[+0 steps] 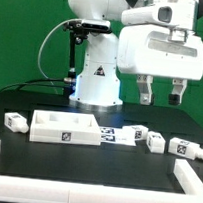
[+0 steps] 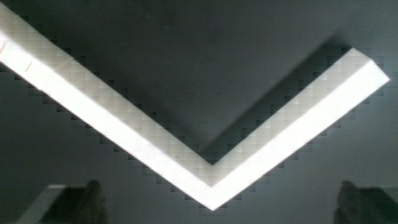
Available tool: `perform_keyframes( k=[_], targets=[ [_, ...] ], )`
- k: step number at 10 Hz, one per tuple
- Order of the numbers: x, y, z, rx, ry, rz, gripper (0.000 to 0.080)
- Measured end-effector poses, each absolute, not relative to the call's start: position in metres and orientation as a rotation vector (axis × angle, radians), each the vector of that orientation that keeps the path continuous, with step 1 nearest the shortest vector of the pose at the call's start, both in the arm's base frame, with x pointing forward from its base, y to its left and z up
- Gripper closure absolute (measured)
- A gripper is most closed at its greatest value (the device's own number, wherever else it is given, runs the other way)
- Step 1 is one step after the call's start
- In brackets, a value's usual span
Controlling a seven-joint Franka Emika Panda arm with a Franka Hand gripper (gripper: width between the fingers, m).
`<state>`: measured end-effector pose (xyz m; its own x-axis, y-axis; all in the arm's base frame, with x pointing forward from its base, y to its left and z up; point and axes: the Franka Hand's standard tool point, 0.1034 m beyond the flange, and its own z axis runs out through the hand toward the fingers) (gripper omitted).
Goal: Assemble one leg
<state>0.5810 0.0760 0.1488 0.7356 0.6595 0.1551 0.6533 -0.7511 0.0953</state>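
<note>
Several small white legs with black-and-white tags lie on the black table. One leg (image 1: 15, 121) lies at the exterior view's left. Three more (image 1: 134, 136) (image 1: 156, 143) (image 1: 182, 150) lie in a row at the right. The wide white square panel (image 1: 67, 127) with a raised rim lies between them. My gripper (image 1: 159, 93) hangs high near a corner of the white border, open and empty. In the wrist view my gripper (image 2: 217, 192) shows two dark fingers (image 2: 71, 202) wide apart with nothing between them. No leg shows in that view.
A white border bar (image 1: 81, 193) frames the table's front and sides. One corner of a white bar (image 2: 205, 165) fills the wrist view as a V. A small tagged piece (image 1: 108, 135) sits beside the panel. The robot's white base (image 1: 97, 79) stands behind.
</note>
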Motion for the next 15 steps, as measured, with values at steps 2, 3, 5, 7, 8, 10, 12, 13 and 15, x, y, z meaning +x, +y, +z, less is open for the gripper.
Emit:
perform_keyframes(
  k=[2,3,5,7,8,10,12,13,15],
  targets=[
    [0.581,0.076,0.149,2.895,1.095,0.279,0.015],
    [0.581,0.076,0.149,2.895,1.095,0.279,0.015],
    [0.581,0.076,0.148,2.894,1.097,0.278,0.015],
    [0.581,0.073,0.148,2.893,1.097,0.276,0.015],
    [0.571,0.051,0.147,2.911,1.077,0.257,0.015],
    [0.536,-0.008,0.154,2.943,0.977,0.202,0.015],
    [0.525,-0.045,0.151,2.966,0.945,0.193,0.015],
    [0.525,-0.042,0.15,2.971,0.935,0.192,0.015],
    [0.525,-0.042,0.15,2.971,0.936,0.191,0.015]
  ],
)
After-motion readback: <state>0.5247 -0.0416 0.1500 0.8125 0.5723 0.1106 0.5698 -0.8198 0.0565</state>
